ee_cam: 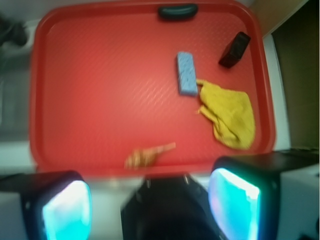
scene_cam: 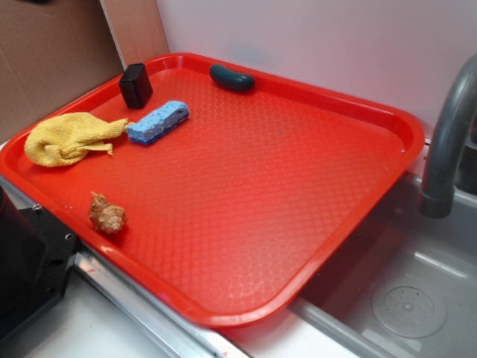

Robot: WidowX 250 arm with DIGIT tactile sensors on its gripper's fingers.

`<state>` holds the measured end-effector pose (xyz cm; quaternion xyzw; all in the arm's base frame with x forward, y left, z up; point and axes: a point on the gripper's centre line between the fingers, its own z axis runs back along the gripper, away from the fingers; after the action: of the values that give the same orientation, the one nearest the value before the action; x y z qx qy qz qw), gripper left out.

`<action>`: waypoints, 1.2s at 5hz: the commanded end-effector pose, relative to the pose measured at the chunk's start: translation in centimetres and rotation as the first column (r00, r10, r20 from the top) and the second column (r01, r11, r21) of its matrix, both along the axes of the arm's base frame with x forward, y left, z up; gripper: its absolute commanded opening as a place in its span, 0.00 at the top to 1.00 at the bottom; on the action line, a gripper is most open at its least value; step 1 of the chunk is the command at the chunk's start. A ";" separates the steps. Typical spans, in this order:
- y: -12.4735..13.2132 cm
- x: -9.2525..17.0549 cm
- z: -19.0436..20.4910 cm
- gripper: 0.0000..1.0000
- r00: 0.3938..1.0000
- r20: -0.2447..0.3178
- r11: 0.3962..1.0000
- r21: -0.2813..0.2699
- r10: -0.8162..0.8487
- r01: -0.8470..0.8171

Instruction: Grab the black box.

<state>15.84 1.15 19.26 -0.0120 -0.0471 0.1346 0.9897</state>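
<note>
- gripper [ee_cam: 150, 200] high above tray's near edge, fingers spread apart, holding nothing
- black box [ee_cam: 235, 49] at 1 o'clock on red tray [ee_cam: 100, 100], near the corner rim, just beyond blue sponge [ee_cam: 187, 73]
- advice: travel toward 1 o'clock, match the box's slant, descend clear of sponge and yellow cloth [ee_cam: 227, 114]

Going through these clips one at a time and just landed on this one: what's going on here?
A robot arm is set to pick up the black box, but nothing is held yet. The gripper hangs open, high above the near edge of the red tray, far from everything. The box sits near a far corner of the tray, beside a blue sponge and a yellow cloth. A dark teal rounded object lies along the back rim, and a small brown shell-like item lies near the front edge.
</note>
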 end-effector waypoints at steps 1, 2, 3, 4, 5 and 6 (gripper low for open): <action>5.0 6.6 -3.5 0.00 0.954 0.082 0.956 -0.086 0.288 -0.281; 6.7 7.1 -3.8 0.00 0.951 0.051 0.952 -0.052 0.304 -0.302; 6.7 7.1 -3.8 0.00 0.951 0.051 0.952 -0.052 0.304 -0.302; 6.7 7.1 -3.8 0.00 0.951 0.051 0.952 -0.052 0.304 -0.302; 6.7 7.1 -3.8 0.00 0.951 0.051 0.952 -0.052 0.304 -0.302; 6.7 7.1 -3.8 0.00 0.951 0.051 0.952 -0.052 0.304 -0.302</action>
<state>22.69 6.83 14.26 -0.0340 -0.0526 0.2736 0.9598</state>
